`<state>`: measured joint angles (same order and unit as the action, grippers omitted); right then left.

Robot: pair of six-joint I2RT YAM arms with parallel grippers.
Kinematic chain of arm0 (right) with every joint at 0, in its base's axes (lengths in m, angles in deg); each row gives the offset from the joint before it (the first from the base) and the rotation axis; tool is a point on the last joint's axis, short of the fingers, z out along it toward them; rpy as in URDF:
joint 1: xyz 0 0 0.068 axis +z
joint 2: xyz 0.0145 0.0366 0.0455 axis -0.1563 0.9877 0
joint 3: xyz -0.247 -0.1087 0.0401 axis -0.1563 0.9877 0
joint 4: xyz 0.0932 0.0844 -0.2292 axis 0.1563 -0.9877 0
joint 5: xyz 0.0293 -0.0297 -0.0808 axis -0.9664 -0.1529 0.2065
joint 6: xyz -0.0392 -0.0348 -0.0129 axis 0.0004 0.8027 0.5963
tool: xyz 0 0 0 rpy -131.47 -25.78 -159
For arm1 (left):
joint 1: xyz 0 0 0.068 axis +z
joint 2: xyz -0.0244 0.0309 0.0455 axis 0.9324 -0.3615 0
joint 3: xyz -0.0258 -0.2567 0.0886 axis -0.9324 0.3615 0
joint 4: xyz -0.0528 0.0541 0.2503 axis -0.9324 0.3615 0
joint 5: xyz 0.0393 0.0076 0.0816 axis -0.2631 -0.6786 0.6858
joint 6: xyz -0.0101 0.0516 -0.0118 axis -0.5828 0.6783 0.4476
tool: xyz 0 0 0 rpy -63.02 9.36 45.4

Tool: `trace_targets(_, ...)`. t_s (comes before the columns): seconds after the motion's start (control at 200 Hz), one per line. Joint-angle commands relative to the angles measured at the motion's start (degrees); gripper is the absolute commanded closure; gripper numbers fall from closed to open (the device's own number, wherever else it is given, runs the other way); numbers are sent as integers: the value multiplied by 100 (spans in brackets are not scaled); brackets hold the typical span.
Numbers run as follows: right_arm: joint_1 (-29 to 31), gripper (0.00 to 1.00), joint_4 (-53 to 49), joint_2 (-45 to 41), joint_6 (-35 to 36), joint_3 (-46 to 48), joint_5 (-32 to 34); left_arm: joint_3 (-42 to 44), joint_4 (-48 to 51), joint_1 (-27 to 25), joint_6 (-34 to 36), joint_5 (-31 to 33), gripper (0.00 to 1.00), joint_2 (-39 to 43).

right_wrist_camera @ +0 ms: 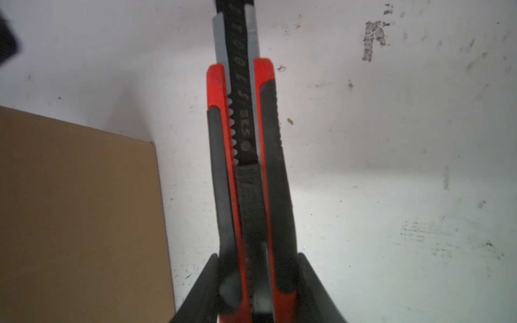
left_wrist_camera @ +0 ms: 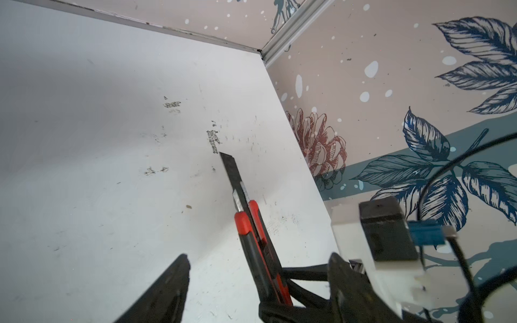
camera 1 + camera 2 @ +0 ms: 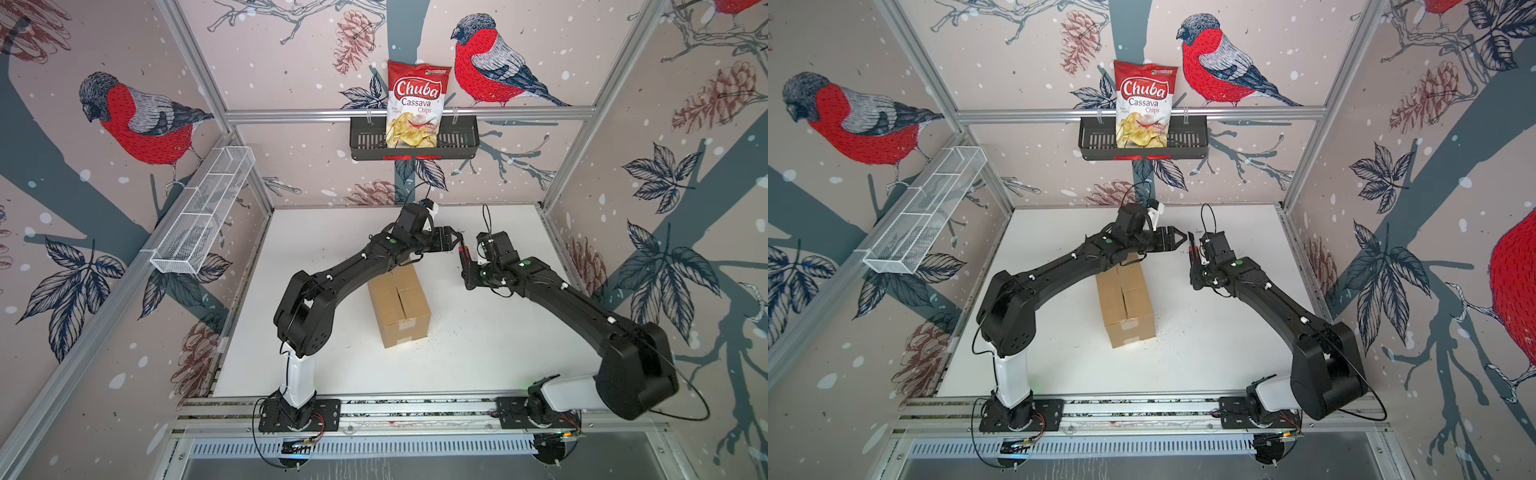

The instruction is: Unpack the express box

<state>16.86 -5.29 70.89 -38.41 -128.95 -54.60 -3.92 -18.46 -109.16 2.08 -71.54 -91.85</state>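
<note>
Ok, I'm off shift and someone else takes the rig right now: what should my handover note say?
Left tool: open, empty, raised beyond the express box, close to the utility knife.
Right tool: shut on that knife, blade out, in the air.
Box: on the table, top flaps closed.
Done: knife in hand.
To do: slit the top seam, open the flaps, take out the contents.

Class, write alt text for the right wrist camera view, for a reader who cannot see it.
A red and grey plastic utility knife is clamped lengthwise in the black right gripper, its black blade running out of frame. Beside it, with a gap between them, a plain brown cardboard box stands on the scuffed white tabletop.
</note>
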Motion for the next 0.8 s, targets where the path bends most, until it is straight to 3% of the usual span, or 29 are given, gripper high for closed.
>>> trace_targets(0.0,35,83,15,-168,85,-47,-153,-83,-265,-98,-64,-66,25,-127)
trace_targets(0.791,124,84,308,-449,-48,-83,-497,-7,-1214,-332,-791,-374,56,-618)
